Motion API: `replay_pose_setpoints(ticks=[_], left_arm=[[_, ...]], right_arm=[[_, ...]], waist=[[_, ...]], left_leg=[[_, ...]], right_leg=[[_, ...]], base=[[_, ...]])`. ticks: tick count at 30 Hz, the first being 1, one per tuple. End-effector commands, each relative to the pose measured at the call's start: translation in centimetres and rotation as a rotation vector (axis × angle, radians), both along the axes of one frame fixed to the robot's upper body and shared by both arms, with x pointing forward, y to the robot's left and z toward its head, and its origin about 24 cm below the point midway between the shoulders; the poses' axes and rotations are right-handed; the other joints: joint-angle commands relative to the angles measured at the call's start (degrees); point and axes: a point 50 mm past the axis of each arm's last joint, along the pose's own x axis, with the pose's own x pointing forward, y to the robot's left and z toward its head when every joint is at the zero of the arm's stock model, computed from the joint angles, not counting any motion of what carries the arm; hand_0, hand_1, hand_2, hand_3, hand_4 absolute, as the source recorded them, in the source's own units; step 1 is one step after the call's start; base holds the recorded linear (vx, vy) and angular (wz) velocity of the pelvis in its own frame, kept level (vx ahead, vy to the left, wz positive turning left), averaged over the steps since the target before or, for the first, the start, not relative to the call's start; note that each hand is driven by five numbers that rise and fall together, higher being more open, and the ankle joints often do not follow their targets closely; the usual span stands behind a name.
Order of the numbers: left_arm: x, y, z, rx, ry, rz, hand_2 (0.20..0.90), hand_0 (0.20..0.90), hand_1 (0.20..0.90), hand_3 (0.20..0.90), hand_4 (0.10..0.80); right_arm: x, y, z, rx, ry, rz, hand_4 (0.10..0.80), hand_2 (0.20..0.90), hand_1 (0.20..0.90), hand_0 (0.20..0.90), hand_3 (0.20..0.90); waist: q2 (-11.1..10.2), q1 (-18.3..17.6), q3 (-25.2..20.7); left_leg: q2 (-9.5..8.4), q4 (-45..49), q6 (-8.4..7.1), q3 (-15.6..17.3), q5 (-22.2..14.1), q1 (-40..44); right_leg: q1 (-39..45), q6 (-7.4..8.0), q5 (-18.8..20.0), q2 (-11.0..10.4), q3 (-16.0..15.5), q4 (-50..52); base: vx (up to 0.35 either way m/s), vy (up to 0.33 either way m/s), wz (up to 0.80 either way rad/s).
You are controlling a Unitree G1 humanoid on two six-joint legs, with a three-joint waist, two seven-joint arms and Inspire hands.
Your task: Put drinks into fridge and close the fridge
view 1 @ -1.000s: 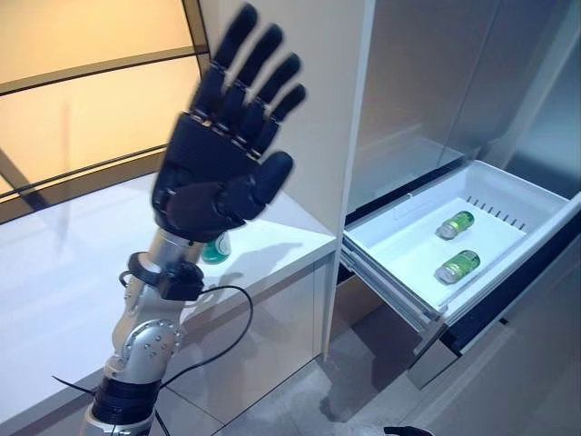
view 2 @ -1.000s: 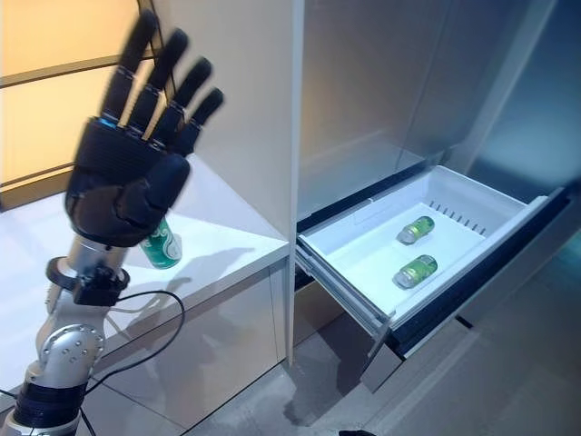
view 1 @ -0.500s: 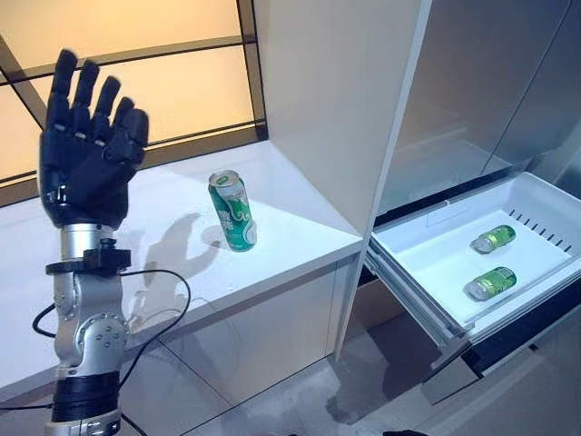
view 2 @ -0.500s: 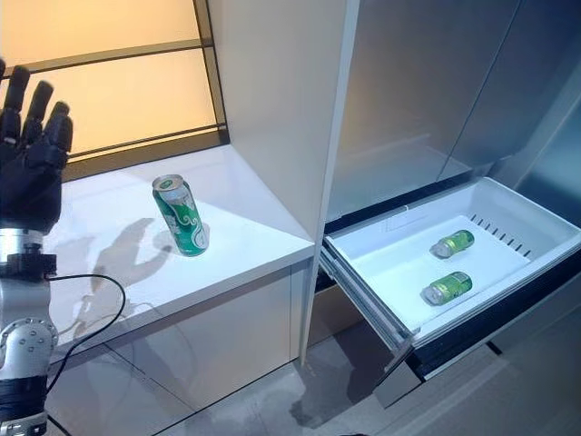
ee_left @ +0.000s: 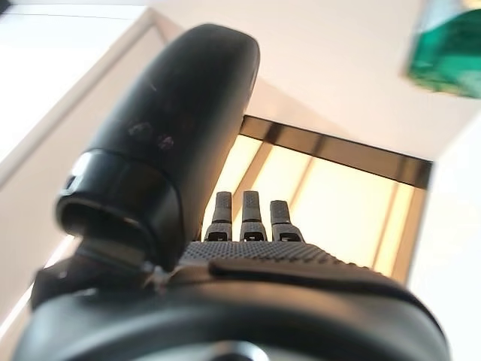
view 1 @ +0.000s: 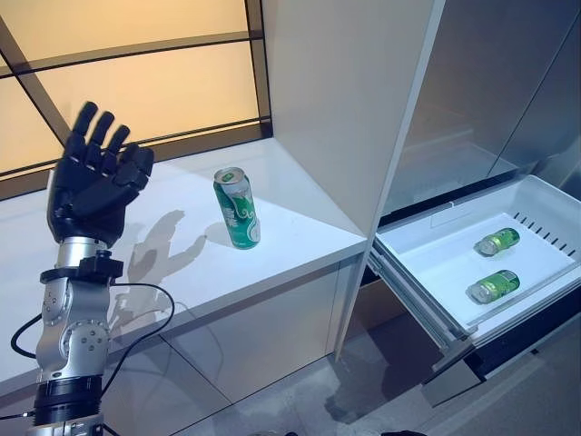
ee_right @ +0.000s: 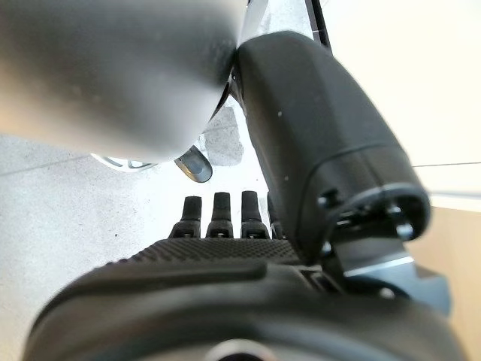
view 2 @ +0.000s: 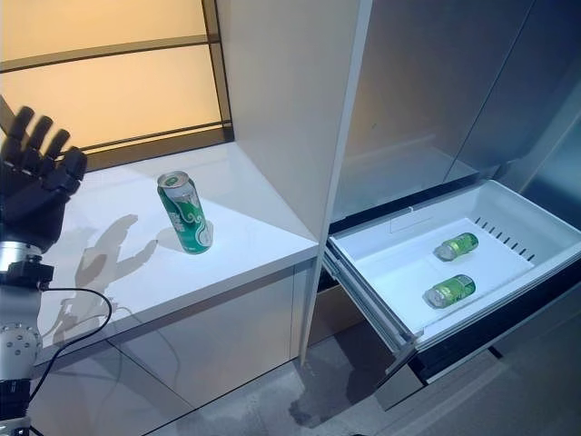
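Fingers straight and spread on my left hand (view 1: pixel 95 182), empty, left of the upright green aluminium can (view 1: pixel 237 208); right hand (ee_right: pixel 248 256) seems open too. I judge the can light, slick, dentable: wrap mid-body.

— From here, what stands between that raised left hand (view 1: pixel 95 182) and the open drawer (view 1: pixel 427 268)?

— The white upright panel (view 1: pixel 336 100) at the counter's right end. The green can (view 1: pixel 238 208) stands upright on the counter (view 1: pixel 182 263), apart from the hand, with bare counter all round it.

— And the drawer itself?

— Pulled out and open at the top. Two green cans (view 1: pixel 496 242) (view 1: pixel 492 285) lie on their sides toward its right; the left part of its white floor is bare, so there's room to come down there.
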Motion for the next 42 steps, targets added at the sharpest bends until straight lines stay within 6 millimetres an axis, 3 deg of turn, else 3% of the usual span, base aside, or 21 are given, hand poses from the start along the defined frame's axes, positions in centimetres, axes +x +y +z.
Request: replay_pose_setpoints(ticks=[1,15,27,42], left_arm=[[-0.2,0.7,4.5,0.218,-0.116,-0.042,0.900,0.900,0.900,0.900,0.800],[1.3,0.6,3.4,0.373,0.087,-0.109,0.900,0.900,0.900,0.900,0.800],[2.2,0.1,2.8,0.380,0.151,-0.158,0.900,0.900,0.900,0.900,0.800],[3.5,-0.7,3.7,0.382,0.164,-0.149,0.900,0.900,0.900,0.900,0.800]], right_arm=[[1.3,-0.4,0.4,0.008,-0.007,0.065,0.800,0.900,0.900,0.900,0.900],[1.3,-1.4,0.7,-0.005,0.004,0.080,0.800,0.900,0.900,0.900,0.900],[1.3,-1.8,0.7,-0.014,0.011,0.092,0.800,0.900,0.900,0.900,0.900],[1.3,-2.0,0.8,-0.022,0.018,0.112,0.800,0.900,0.900,0.900,0.900]], waist=[[0.4,-0.7,-1.3],[1.2,-1.5,-1.1],[1.7,-2.7,-1.1],[1.9,-4.4,-1.3]], left_leg=[[-1.29,0.8,0.11,5.5,-1.7,-0.6],[-1.43,1.1,0.01,6.6,-1.2,-0.9],[-1.54,1.2,0.08,7.7,-1.2,-0.7],[-1.51,1.2,0.28,9.4,-1.5,-0.3]], right_leg=[[-0.3,-0.53,-5.0,0.3,2.9,5.1],[-0.7,0.05,-4.7,-0.1,3.1,5.7],[-1.1,0.35,-4.6,-0.4,3.8,6.2],[-1.1,0.67,-4.4,-0.6,5.0,6.1]], base=[[0.000,0.000,0.00],[-0.001,0.015,0.00],[0.000,0.000,0.00],[0.000,0.000,0.00]])
